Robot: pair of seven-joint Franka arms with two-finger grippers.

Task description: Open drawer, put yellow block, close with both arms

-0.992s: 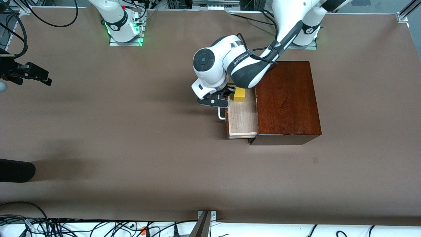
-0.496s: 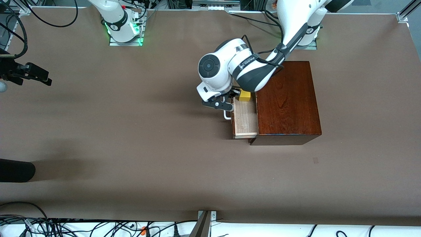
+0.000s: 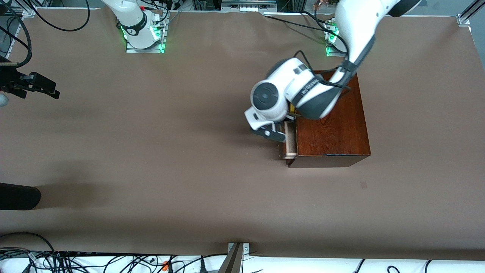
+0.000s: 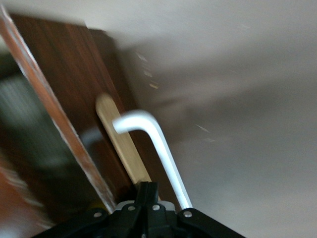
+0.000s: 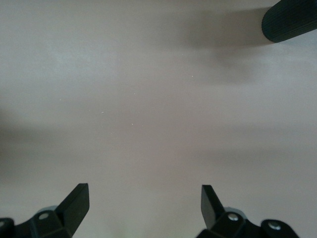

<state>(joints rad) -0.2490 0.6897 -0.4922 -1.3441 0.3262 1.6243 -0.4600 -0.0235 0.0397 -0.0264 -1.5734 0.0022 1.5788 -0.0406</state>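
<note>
Brown covering lies over the whole surface (image 3: 151, 170), and one dark wooden box (image 3: 329, 121) sits on it toward the left arm's end. From the front view, one drawer (image 3: 290, 142) sticks out of the box only a little, showing a thin strip of pale wood. A tiny bit of yellow (image 3: 292, 110) peeks out under the left arm's wrist, just where the drawer meets the box; it may be the yellow block, but most of it is hidden. The left tool (image 3: 273, 133) is down at the drawer front. Only the left wrist view shows the one white handle (image 4: 158, 144) up close, with the left tool's fingers (image 4: 147, 191) pressed together just beside it, against the drawer front. The right tool (image 3: 36, 85) waits over the bare surface at the right arm's end, well apart from the box. Its wrist view shows two black fingers (image 5: 74, 201) spread wide with nothing between them. Two arm bases glow green along the top of the front view.
</note>
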